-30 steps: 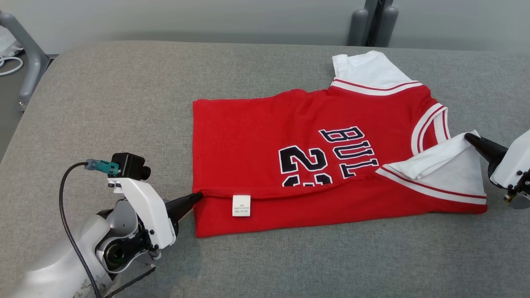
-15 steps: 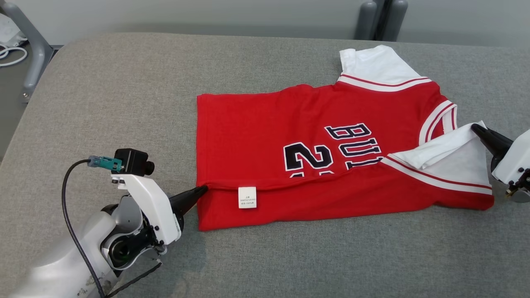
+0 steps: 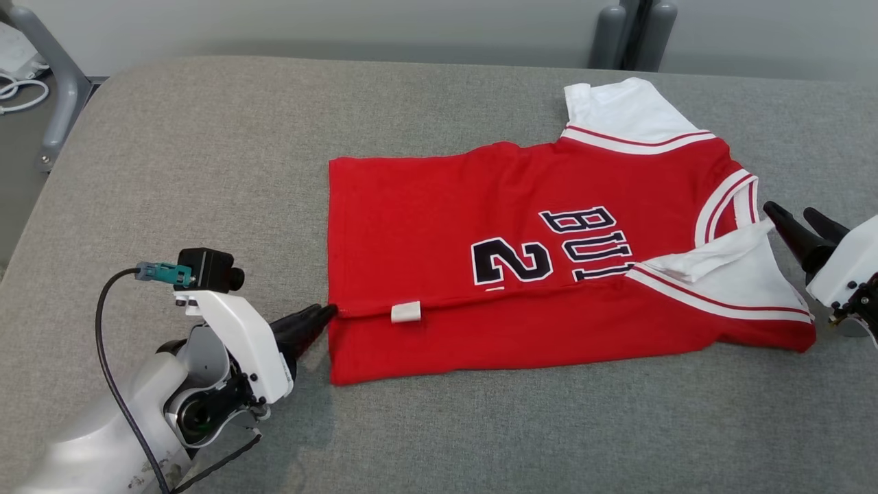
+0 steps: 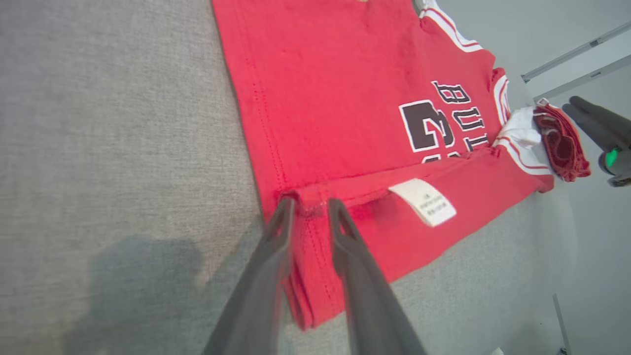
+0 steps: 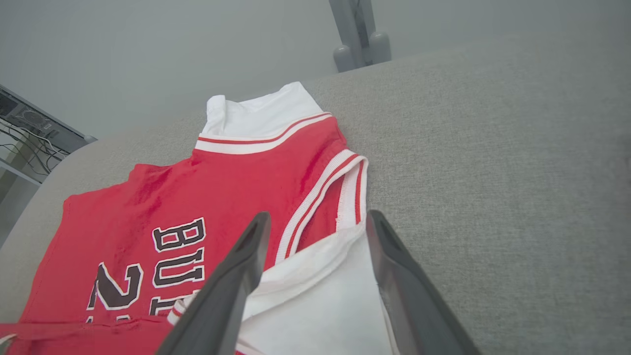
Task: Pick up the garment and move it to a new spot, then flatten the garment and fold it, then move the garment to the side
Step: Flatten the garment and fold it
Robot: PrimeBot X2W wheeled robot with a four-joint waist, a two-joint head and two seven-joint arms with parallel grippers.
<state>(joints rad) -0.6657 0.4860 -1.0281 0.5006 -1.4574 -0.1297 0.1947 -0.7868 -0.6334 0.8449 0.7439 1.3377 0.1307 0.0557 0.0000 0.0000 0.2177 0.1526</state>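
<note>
A red jersey [image 3: 480, 226] with white sleeves and dark "BUL 2" print lies flat on the grey padded table [image 3: 206, 171], its near long edge folded up over itself. A white label [image 3: 405, 312] sits on that fold. My left gripper [image 3: 322, 315] is open at the fold's left corner, and the left wrist view has the red hem [image 4: 305, 197] between its parted fingertips [image 4: 309, 204]. My right gripper [image 3: 789, 211] stands open just right of the collar. Its fingers [image 5: 246, 256] straddle the near white sleeve [image 5: 315, 296] without closing on it.
The far white sleeve [image 3: 617, 110] sticks out toward the table's back edge. Grey metal posts [image 3: 631, 34] stand behind the table, and a frame leg [image 3: 55, 75] with white cables [image 3: 20, 89] is at the back left. Bare table surface lies left of the jersey and in front of it.
Both grippers have opened and let go of the folded edge. The flap and near sleeve have settled lower, and the label has tipped up. The camera shifted slightly.
</note>
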